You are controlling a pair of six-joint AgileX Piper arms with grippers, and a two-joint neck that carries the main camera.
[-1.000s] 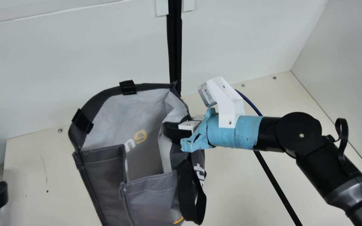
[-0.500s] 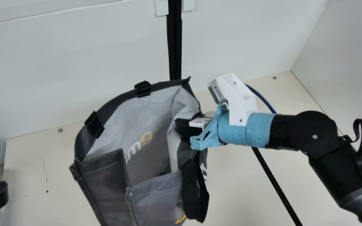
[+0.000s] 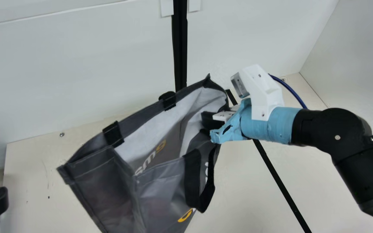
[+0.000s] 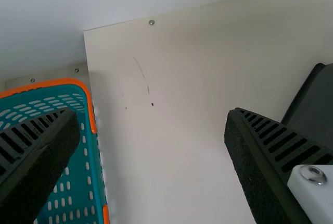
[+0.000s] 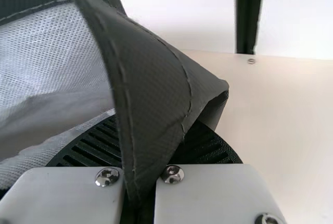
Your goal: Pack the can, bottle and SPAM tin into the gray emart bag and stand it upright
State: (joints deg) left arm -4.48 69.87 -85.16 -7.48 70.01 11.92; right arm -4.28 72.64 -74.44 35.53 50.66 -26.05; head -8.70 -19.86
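Your bag (image 3: 163, 197) leans over the table (image 3: 254, 194), mouth open, with its rim clamped between the fingers of your right gripper (image 3: 211, 120). It isn't standing upright, so that step looks unfinished; whether the can, bottle and tin are inside, you can't tell from here. Your left gripper (image 4: 151, 114) has its fingers wide apart, holding nothing, near the teal basket (image 4: 78, 193)
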